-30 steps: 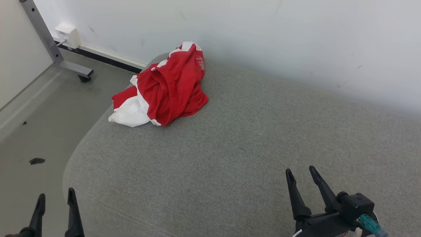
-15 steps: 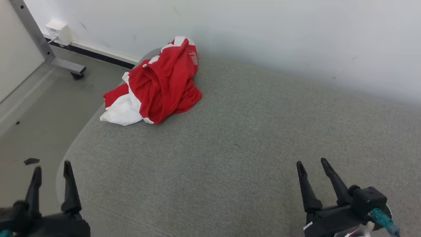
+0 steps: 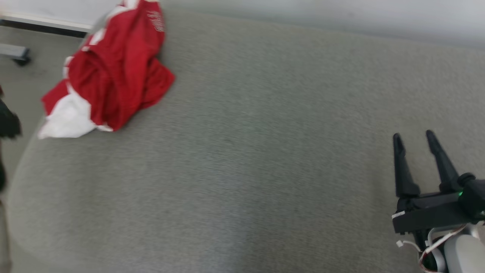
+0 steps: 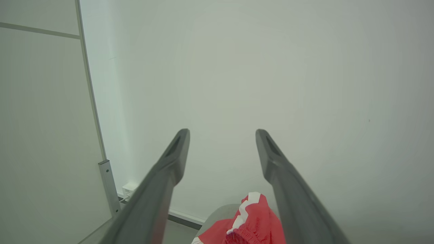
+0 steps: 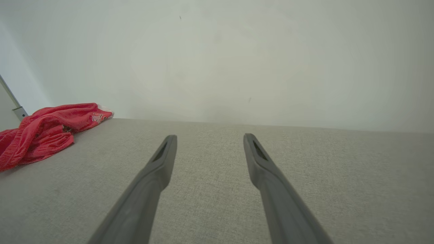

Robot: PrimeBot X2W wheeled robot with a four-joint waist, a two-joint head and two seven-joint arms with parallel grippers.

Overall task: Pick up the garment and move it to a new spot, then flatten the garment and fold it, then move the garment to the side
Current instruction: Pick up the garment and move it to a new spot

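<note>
1. Grey woven cushion (image 3: 265, 159): takes up most of the head view, with a rounded edge at the lower left. White wall (image 3: 341, 15) runs along the top. The whole head view has shifted and smeared since half a second ago, which is the camera's move and not the things'.
2. Garment (image 3: 110, 79): red with white panels, in a crumpled heap. It now sits at the upper left of the head view, on the same far left corner of the cushion beside the wall as before. Neither gripper touches it. It also shows at the bottom middle of the left wrist view (image 4: 251, 227) and at the left edge of the right wrist view (image 5: 40, 132).
3. Right gripper (image 3: 413, 135): at the right edge of the head view, higher in frame than before. Its fingers are spread wide and empty over bare cushion, well apart from the garment.
4. Left gripper (image 4: 222, 132): fingers spread wide and empty, pointing at the wall.
5. Floor (image 3: 19, 79) and caster foot (image 3: 15, 55): in the upper left corner of the head view.
6. Dark shape (image 3: 7, 121): at the left edge of the head view, too blurred to identify.
</note>
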